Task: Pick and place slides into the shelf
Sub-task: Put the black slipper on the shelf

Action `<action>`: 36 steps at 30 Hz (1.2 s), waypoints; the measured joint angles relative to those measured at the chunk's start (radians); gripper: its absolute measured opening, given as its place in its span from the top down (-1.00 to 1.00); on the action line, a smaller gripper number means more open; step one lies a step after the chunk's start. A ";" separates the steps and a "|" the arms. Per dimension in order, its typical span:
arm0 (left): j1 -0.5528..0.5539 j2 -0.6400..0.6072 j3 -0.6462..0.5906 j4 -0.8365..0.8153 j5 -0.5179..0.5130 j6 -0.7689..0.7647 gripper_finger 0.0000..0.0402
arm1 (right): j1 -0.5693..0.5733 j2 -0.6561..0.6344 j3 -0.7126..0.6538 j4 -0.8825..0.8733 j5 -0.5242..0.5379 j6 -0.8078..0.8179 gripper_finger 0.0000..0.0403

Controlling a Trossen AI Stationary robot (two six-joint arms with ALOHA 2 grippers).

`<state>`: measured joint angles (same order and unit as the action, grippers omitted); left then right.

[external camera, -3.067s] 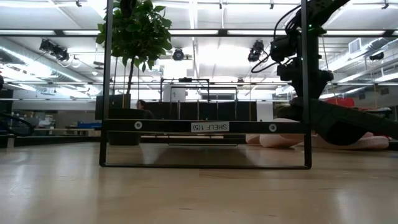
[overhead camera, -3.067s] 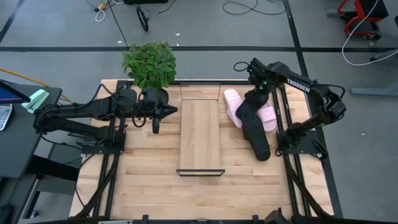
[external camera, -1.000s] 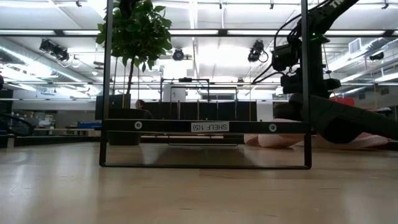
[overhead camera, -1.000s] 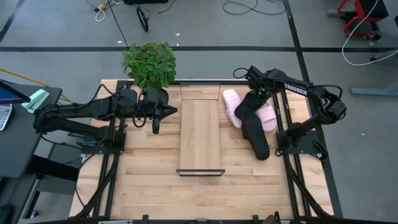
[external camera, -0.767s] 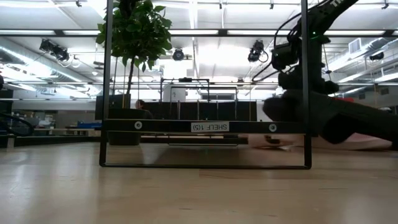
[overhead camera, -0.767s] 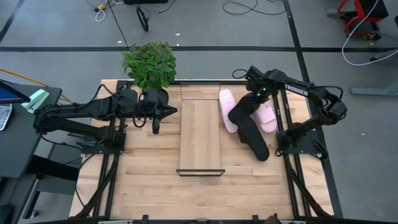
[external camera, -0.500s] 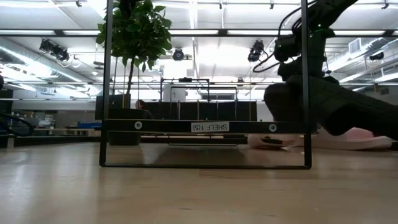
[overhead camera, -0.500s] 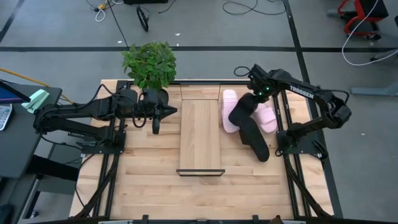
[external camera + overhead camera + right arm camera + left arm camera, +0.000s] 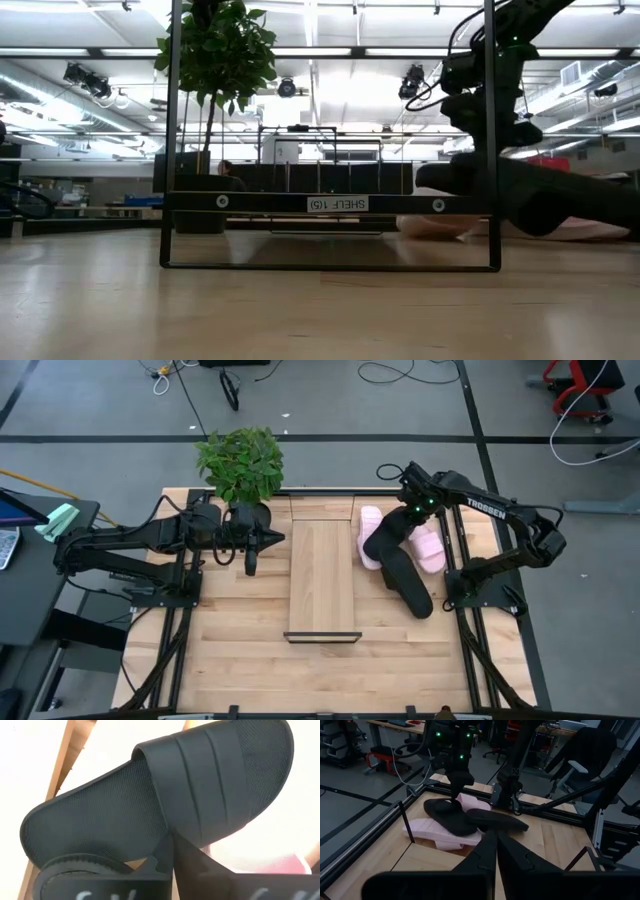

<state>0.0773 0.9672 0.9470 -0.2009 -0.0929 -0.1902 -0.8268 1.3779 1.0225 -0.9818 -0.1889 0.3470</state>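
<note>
My right gripper is shut at a black slide just right of the shelf. That slide lies over a pale pink slide. A second black slide lies nearer on the table, and a second pink slide lies toward the right edge. In the left wrist view the first black slide sits on the pink one. My left gripper hovers shut left of the shelf, touching nothing. My right gripper is shut at the black slide's side edge with nothing between its two fingers, beside the base of the broad strap. It comes from above, pointing down. The slide stays about level, its shelf-side end off the table above the pink slide.
A potted plant stands at the far edge, left of the shelf. Black frame rails run along both sides of the tabletop. Bare wood lies nearer than the shelf. The shelf's thin black frame stands close to the black slide at my right gripper.
My right gripper has gone toward the shelf with the black slide. The slide's end has swung left, risen off the table, then come down a little. The other black slide has stayed in place.
</note>
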 joint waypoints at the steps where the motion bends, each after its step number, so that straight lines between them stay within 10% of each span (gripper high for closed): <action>1: 0.000 0.000 0.000 0.000 0.000 0.000 0.91 | 0.005 0.000 0.000 0.002 -0.001 0.000 0.98; 17: 0.000 0.000 0.000 -0.023 0.000 -0.006 0.92 | 0.067 0.001 0.175 0.006 0.002 0.010 0.96; 36: -0.003 0.000 0.000 -0.050 0.000 -0.026 0.87 | -0.041 0.001 0.200 -0.042 0.003 -0.079 0.22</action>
<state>0.0746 0.9672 0.9470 -0.2507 -0.0925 -0.2159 -0.8677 1.3788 1.2228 -1.0237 -0.1859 0.2676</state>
